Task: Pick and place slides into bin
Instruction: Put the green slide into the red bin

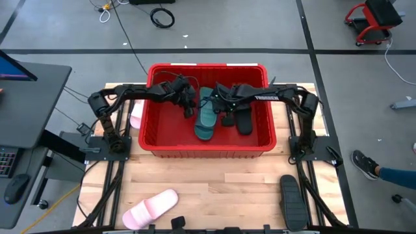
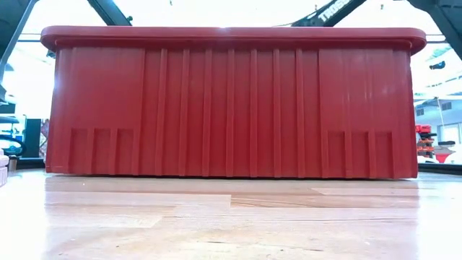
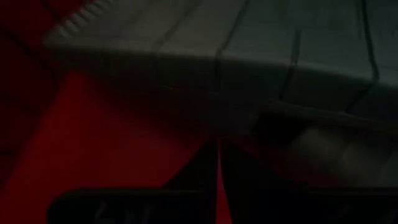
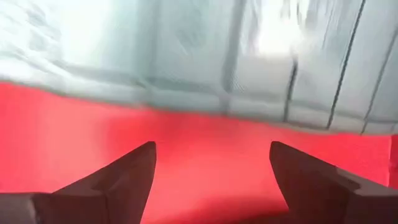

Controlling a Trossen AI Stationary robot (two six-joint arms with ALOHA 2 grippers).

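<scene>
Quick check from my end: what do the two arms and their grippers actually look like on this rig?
Both arms are dark, nearly black, jointed links with loose black cables looped along them. The right arm carries white lettering on its forearm. The right gripper has two dark wedge-shaped fingers tapering to blunt tips; the left gripper shows the same dark fingers.

The red bin [image 1: 207, 142] sits at the table's twelve o'clock side, long side across. Inside it lie a teal slide [image 1: 207, 117] near the centre and a black slide [image 1: 243, 121] at its three o'clock. A pale pink slide [image 1: 150, 208] lies at seven o'clock on the table, another black slide [image 1: 290, 201] at five o'clock, and a pink one [image 1: 136, 116] just beside the bin's nine o'clock wall.
</scene>
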